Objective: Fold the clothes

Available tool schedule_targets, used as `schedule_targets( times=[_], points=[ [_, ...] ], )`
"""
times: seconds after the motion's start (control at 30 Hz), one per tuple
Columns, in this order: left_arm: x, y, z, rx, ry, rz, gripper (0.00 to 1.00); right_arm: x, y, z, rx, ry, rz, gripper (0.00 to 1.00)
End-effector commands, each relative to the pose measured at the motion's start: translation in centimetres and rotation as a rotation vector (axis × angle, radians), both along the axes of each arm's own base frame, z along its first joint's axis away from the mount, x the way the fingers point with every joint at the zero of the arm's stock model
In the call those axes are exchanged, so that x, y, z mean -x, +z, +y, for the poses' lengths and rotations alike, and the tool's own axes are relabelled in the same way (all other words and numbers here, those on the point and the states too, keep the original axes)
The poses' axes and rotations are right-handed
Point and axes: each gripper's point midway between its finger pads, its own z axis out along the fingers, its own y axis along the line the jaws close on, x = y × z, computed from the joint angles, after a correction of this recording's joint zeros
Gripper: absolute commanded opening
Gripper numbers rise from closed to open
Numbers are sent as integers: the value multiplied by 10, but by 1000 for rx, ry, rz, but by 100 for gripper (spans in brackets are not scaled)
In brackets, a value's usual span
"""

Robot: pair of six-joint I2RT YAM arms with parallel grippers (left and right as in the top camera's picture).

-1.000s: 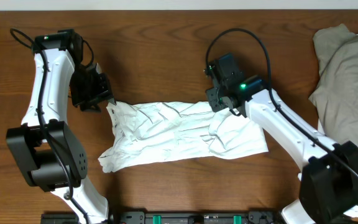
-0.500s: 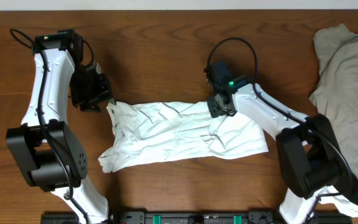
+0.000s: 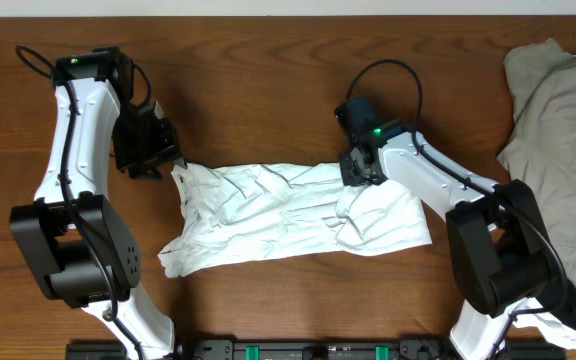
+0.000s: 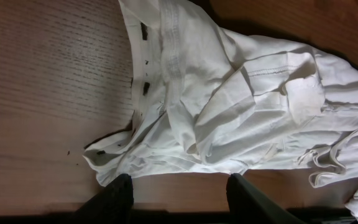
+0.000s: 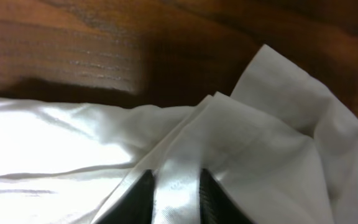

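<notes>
Right wrist: R fingers (image 5: 140, 199) closing on a raised fold of the white crumpled cotton T-shirt (image 5: 241, 143). Left wrist: L fingers (image 4: 114, 198) apart, nothing btwn them, just off shirt's edge. Overhead: shirt lies bunched lengthwise mid brown wooden table (image 3: 268, 80), btwn both arms; beige-grey garment (image 3: 558, 120) heaped far right, well apart.

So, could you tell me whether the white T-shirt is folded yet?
Not folded: the white T-shirt lies crumpled and bunched on the table, edges uneven.
</notes>
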Motion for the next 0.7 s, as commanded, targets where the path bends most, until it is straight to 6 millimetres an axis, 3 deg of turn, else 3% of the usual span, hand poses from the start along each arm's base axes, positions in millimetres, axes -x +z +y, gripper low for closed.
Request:
schedule_targets(
  times=[0.0, 0.1, 0.23, 0.37, 0.6, 0.63, 0.67],
  points=[
    [1, -1, 1, -2, 3, 8, 51, 2, -4, -6, 19, -18, 12, 17],
    [1, -1, 1, -2, 3, 8, 51, 4, -6, -8, 22, -19, 17, 18],
    [1, -1, 1, -2, 3, 7, 52, 6, -9, -10, 23, -29, 23, 1],
    [1, -1, 1, -2, 3, 7, 52, 3, -5, -8, 13, -28, 8, 1],
    [0, -1, 1, -2, 3, 4, 51, -7, 26, -6, -24, -35, -73, 1],
    [0, -1, 1, -2, 3, 4, 52, -9, 30, -6, -31, -37, -87, 6],
    [0, -1, 1, -2, 3, 4, 51, -11, 32, -5, -36, -37, -98, 20]
  ],
)
